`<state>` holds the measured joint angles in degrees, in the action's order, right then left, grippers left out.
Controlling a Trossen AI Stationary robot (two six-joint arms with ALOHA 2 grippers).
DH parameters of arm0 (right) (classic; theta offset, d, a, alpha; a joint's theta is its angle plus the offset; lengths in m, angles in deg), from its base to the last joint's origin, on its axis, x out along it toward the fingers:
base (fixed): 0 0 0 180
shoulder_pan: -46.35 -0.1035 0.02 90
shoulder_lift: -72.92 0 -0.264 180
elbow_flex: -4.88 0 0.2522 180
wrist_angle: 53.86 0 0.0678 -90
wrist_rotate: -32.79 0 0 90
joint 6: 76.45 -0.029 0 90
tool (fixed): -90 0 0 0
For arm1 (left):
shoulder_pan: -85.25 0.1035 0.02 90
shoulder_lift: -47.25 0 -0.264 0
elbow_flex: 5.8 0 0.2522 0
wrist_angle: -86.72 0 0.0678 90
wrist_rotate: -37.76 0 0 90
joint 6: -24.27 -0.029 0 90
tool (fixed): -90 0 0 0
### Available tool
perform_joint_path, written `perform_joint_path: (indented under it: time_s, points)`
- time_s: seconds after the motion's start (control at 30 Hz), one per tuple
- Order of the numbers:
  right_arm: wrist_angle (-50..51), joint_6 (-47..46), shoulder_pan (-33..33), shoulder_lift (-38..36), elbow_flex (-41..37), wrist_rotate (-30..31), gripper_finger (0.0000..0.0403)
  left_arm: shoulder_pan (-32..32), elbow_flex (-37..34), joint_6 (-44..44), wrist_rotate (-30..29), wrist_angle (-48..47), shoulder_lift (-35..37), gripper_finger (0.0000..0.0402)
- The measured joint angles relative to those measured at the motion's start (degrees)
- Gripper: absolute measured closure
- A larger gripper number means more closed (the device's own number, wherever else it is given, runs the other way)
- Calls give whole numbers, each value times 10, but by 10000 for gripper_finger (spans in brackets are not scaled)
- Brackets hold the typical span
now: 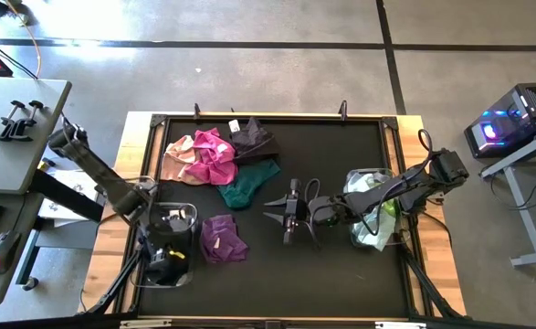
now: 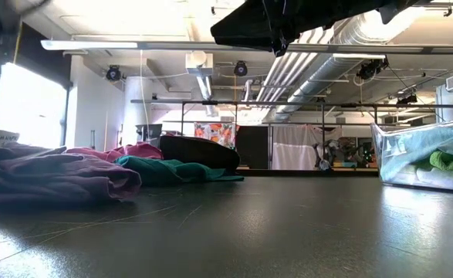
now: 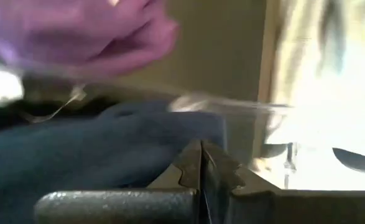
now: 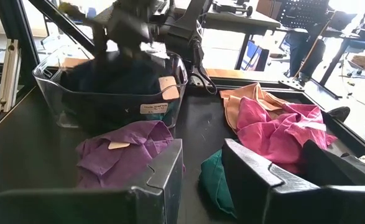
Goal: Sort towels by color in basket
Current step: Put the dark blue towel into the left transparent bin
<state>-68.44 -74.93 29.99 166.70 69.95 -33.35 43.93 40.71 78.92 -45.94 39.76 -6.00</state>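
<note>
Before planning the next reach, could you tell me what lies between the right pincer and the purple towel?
In the high view, only bare black mat separates the right pincer from the purple towel.
</note>
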Motion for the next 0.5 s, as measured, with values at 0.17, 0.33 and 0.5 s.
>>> perform_joint_path:
  time_s: [0.17,0.33,0.5]
  points:
    - [0,0,0,0,0,0,293,-1,113,-23,-22,-76,14,401]
    - [0,0,3,0,0,0,293,-22,166,30,-51,-183,15,401]
    - [0,-5,6,0,0,0,293,-41,133,133,-52,-289,15,401]
